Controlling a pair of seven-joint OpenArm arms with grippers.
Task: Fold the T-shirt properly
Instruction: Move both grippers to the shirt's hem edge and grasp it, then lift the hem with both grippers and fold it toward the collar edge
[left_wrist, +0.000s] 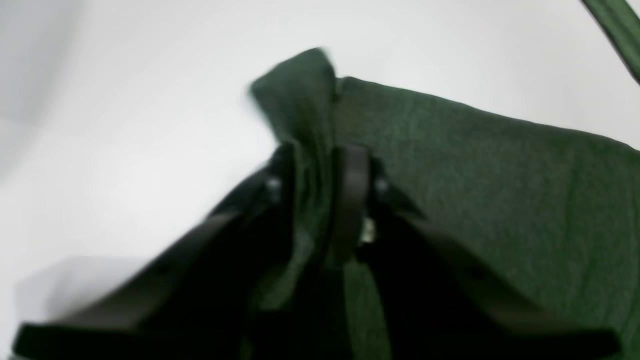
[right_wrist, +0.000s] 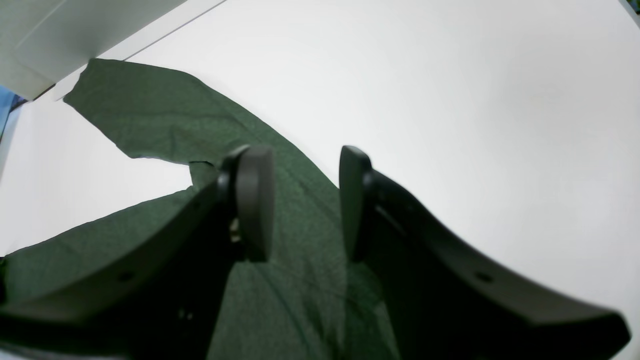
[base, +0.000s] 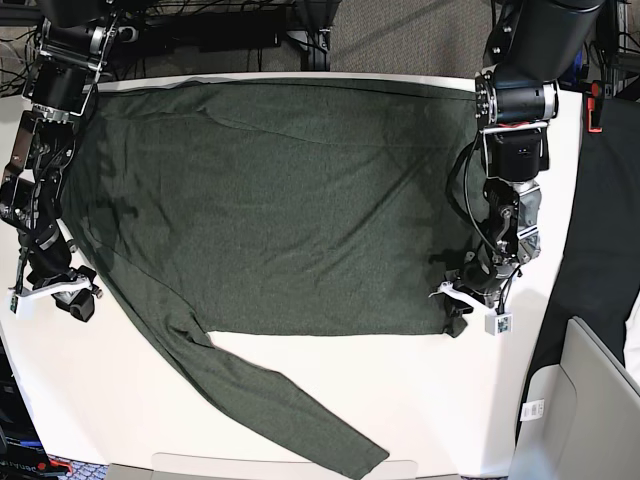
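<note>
While T-shirt (base: 270, 210) lies spread flat on white worktop (base: 420, 400), long axis crosswise between arms, left gripper (left_wrist: 320, 165) fingers pinch bunched hem corner directly between pads. Right gripper (right_wrist: 305, 200) fingers spread, empty, sleeve (right_wrist: 150, 120) beyond and below tips.

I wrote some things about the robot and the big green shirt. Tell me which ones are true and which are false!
1. The left gripper is pinching a bunch of the T-shirt. True.
2. The right gripper is squeezing the shirt too. False: its jaws stand apart with nothing between them, well above the fabric.
3. The shirt is already folded into a small square. False: it lies spread wide over the white table.
4. One long sleeve stretches out toward the front edge of the table. True.
5. The shirt has a big picture printed on it. False: it is plain dark green.
</note>
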